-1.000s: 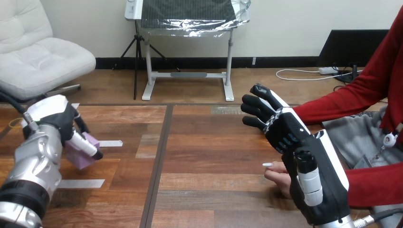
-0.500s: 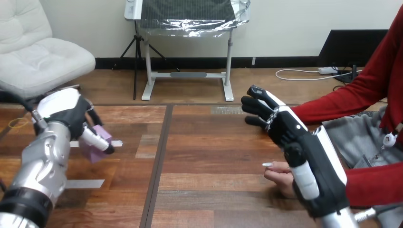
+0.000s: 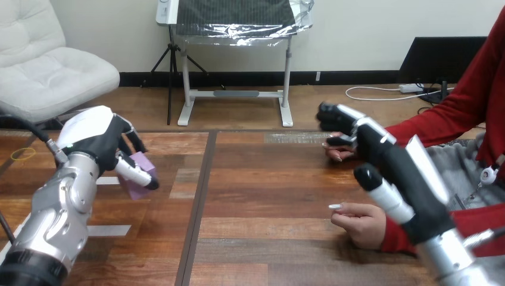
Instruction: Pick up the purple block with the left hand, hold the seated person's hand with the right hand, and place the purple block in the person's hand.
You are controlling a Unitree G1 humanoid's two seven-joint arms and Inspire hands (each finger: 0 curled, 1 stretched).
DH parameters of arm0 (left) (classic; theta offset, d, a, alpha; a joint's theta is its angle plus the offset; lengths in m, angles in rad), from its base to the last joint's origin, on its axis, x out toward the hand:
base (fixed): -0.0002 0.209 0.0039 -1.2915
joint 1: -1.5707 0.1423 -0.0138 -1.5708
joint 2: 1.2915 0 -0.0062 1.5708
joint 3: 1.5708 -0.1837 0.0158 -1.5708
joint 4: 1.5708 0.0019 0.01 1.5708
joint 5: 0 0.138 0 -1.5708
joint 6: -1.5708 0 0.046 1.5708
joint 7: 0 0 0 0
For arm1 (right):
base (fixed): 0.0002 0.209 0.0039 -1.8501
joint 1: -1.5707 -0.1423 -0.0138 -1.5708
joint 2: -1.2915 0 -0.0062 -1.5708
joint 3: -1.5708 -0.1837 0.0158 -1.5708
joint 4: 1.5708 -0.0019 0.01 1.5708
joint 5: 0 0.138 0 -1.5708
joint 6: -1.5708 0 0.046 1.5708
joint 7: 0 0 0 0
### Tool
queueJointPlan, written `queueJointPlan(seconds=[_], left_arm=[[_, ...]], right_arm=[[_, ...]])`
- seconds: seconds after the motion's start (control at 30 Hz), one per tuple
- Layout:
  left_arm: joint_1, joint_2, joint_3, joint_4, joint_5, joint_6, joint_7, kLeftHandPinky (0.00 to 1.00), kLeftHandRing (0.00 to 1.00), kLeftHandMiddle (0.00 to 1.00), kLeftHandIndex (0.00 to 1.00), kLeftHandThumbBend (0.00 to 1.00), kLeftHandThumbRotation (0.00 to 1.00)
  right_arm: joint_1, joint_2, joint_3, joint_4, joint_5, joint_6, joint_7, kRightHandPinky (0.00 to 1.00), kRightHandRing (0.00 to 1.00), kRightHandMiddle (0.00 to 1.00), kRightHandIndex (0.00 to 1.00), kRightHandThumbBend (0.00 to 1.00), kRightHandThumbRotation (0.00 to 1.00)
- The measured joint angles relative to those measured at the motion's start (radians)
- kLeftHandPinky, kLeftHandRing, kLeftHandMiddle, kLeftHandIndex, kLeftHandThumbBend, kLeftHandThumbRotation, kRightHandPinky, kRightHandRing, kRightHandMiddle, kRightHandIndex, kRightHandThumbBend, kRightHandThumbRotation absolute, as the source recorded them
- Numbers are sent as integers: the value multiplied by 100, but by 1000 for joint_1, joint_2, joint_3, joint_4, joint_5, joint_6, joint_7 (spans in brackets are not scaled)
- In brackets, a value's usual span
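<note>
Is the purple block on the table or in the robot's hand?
In hand: the left hand grips the purple block, thumb across it.

— Where's the left sitting?
— I've got the left arm (image 3: 59,211) coming up from the lower left corner, forearm angled forward. The left hand (image 3: 98,143) is raised, white back up, fingers (image 3: 134,173) curled round the purple block (image 3: 146,162).
— And the right?
— My right arm (image 3: 452,259) reaches forward from the lower right corner; the right hand (image 3: 372,143) is raised, white back turned outward
</note>
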Motion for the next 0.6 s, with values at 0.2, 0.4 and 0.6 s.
queueJointPlan(seconds=[0.2, 0.4, 0.6], left_arm=[[35, 0, 11, -85, -8, 16, -23, 28, 36, 42, 44, 80, 0], [69, 0, 25, -167, -13, 33, -44, 25, 32, 40, 43, 80, 0], [91, -3, 44, -246, -20, 65, -61, 25, 32, 40, 43, 80, 0]], right_arm=[[-65, -72, -25, 62, -34, -2, -1, 81, 87, 88, 88, 92, 94], [-127, -147, -39, 130, -65, -1, -1, 78, 86, 89, 88, 95, 92], [-190, -222, -43, 199, -103, 7, -1, 74, 85, 89, 90, 97, 92]])
